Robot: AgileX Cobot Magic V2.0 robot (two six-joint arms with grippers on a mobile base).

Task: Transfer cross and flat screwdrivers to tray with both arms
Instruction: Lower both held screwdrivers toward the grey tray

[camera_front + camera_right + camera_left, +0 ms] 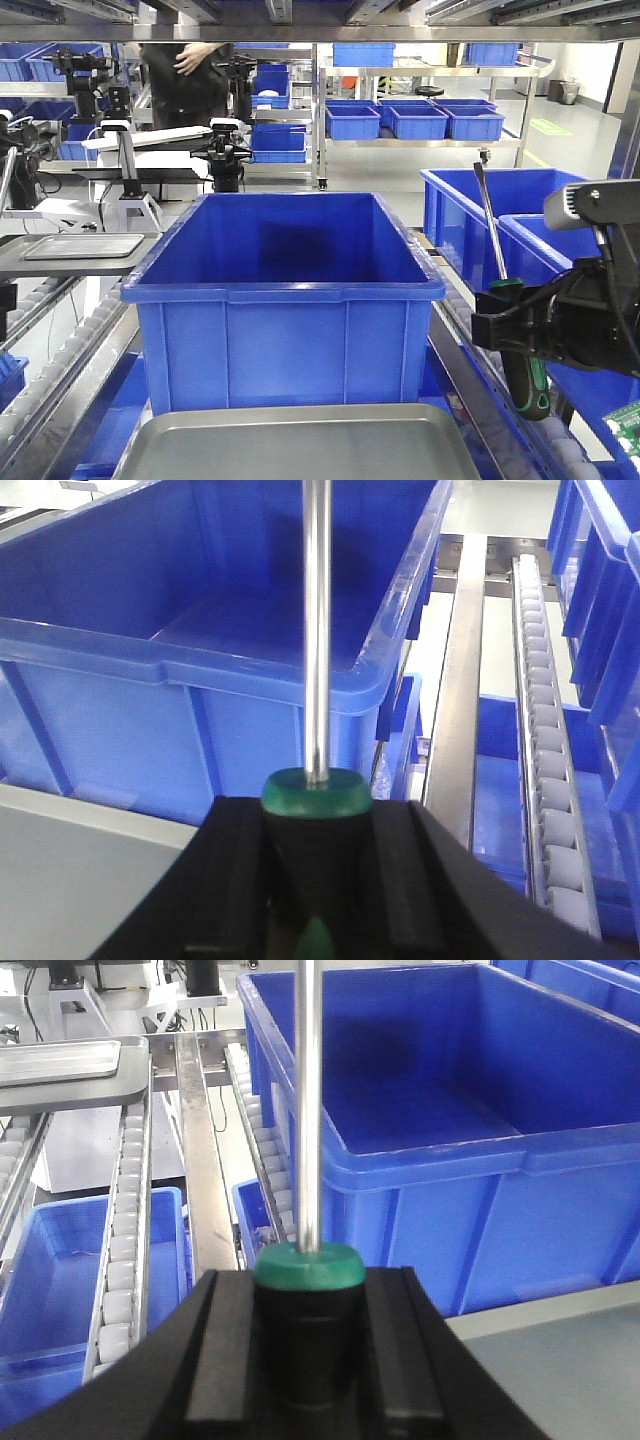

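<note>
Left gripper clamped on the left screwdriver handle, shaft running straight out past the jaws, tip out of frame, tray low beside it. Right gripper grips the right screwdriver by its handle. Its long axis is near upright, tip up, leaning slightly toward the blue bin, off the tray's right edge.

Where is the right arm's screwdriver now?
The screwdriver is clamped in the right gripper, shaft pointing up, just right of the big blue bin in the front view.
</note>
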